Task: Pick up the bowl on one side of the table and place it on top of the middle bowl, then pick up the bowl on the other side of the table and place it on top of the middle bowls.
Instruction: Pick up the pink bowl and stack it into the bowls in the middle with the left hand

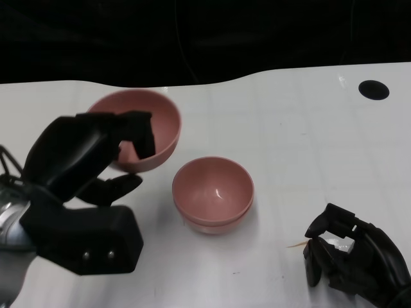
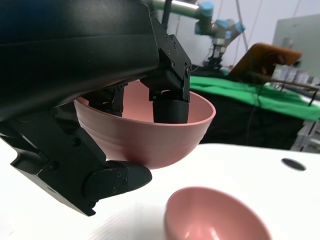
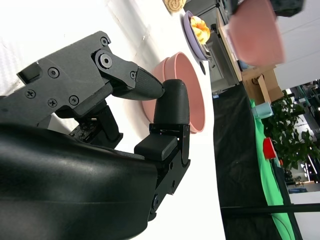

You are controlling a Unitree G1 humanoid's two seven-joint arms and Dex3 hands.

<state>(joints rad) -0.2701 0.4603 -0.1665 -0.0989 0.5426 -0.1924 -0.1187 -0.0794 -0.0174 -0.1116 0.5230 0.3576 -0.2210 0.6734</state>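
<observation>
My left hand (image 1: 77, 186) holds a pink bowl (image 1: 164, 125) at the left of the white table (image 1: 308, 141), fingers hooked inside its rim and thumb under its wall. In the left wrist view this bowl (image 2: 150, 135) hangs above the table, higher than the middle bowl (image 2: 215, 215) and to one side of it. The middle bowl (image 1: 212, 186) shows a second pink rim just beneath its own, so two sit nested there. My right hand (image 1: 350, 253) rests at the table's front right with its fingers curled in on nothing. The right wrist view shows the middle bowl (image 3: 192, 95) past those fingers.
A round black hole (image 1: 373, 89) marks the table's back right. The far edge (image 1: 212, 83) curves against a dark background. A thin orange sliver (image 1: 297, 244) lies beside my right hand. A purple plate with food (image 3: 192, 30) stands on the table in the right wrist view.
</observation>
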